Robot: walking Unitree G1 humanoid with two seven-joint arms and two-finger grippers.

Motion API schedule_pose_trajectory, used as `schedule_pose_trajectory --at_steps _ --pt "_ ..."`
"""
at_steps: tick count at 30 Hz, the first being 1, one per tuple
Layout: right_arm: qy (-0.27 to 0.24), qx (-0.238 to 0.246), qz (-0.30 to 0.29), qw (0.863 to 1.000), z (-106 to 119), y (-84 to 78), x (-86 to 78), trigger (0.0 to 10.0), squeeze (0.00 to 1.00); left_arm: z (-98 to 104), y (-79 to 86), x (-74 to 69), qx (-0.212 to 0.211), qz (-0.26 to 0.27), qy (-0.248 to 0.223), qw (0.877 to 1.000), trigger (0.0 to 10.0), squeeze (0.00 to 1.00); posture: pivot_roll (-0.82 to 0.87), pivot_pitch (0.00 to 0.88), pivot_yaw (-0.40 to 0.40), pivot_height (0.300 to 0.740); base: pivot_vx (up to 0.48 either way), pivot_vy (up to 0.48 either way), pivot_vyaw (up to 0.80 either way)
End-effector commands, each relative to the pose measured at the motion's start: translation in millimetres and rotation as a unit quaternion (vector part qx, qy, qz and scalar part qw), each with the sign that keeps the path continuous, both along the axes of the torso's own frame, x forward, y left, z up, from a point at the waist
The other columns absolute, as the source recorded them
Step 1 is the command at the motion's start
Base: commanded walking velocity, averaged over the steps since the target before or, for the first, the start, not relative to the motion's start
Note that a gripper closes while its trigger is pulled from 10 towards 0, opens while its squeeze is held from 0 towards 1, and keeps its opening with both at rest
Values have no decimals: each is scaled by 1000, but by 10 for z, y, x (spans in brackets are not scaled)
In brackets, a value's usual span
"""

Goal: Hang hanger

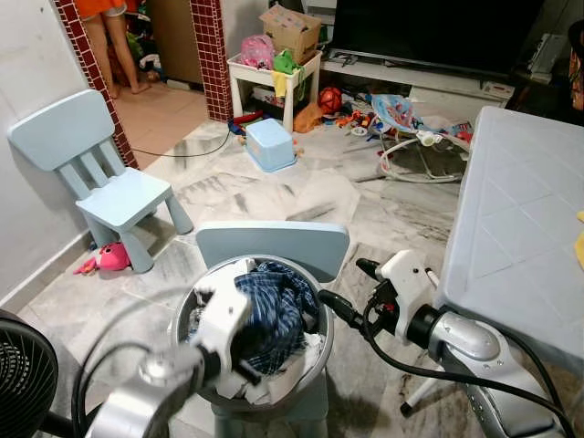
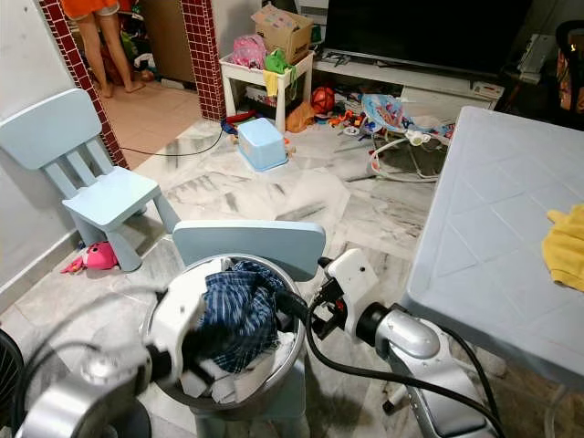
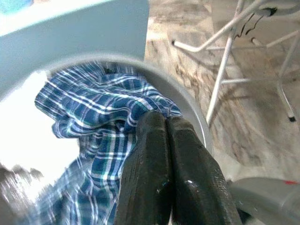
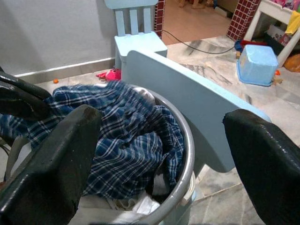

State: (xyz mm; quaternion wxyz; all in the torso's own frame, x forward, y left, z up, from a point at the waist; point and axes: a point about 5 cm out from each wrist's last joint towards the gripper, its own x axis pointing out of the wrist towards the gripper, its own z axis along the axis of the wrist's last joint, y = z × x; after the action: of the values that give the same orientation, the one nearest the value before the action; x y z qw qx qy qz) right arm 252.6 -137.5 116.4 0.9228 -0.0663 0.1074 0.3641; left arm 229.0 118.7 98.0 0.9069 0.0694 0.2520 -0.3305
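Left hand [image 3: 161, 123] pressed together, pinching blue plaid shirt [image 1: 274, 310] inside metal basin [image 1: 321, 351] on small chair [image 1: 274, 245]. Right hand [image 4: 159, 154] spread wide beside basin rim.

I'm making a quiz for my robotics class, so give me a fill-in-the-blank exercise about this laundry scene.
1. The blue plaid cloth lies in a round ____ metal basin.
2. The basin stands on a pale blue ____.
3. The left gripper has its fingers ____ on the plaid cloth.
4. The right gripper has its fingers ____.

Missing words: silver; chair; shut; open
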Motion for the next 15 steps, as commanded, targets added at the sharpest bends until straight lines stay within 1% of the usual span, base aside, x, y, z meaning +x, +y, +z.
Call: schedule_pose_trajectory --at_steps 1,3,4,5,8,11,12,13,14,15 --pt "-4 -5 -2 1000 6 -20 30 10000 0 -59 -81 -134 5 -51 40 998 10000 1000 -117 0 -26 740 0 0 0" --pt "-4 -6 -1 1000 5 -16 33 10000 0 -85 -98 -195 11 -72 53 996 10000 1000 -117 0 -27 740 0 0 0" --pt "-5 -7 1 1000 7 -12 37 10000 0 -100 -105 -225 17 -81 50 995 10000 1000 -117 0 -27 740 0 0 0" --pt "-6 -8 2 1000 8 -10 39 10000 0 -97 -109 -217 12 -68 39 997 10000 1000 -117 0 -26 740 0 0 0" --pt "-6 -7 2 1000 6 -11 42 10000 0 -14 -108 -115 -14 -37 2 999 10000 1000 -116 0 -27 740 0 0 0" --pt "-4 -7 4 1000 -9 -6 38 10000 0 54 -102 -55 -43 -16 -7 999 10000 1000 -113 0 -29 740 0 0 0" --pt "-4 -8 4 1000 -12 -3 36 10000 0 81 -93 -24 -54 -2 -11 998 10000 1000 -112 0 -29 740 0 0 0" --pt "-4 -8 5 1000 -13 1 36 10000 0 108 -72 26 -66 24 -17 997 10000 1000 -112 0 -29 740 0 0 0" --pt "-5 -8 6 1000 -12 6 39 10000 0 158 6 156 -89 96 -38 991 10000 1000 -112 0 -29 740 0 0 0" --pt "-5 -8 6 1000 -12 7 40 10000 0 165 25 182 -94 112 -42 988 10000 1000 -112 0 -29 740 0 0 0"
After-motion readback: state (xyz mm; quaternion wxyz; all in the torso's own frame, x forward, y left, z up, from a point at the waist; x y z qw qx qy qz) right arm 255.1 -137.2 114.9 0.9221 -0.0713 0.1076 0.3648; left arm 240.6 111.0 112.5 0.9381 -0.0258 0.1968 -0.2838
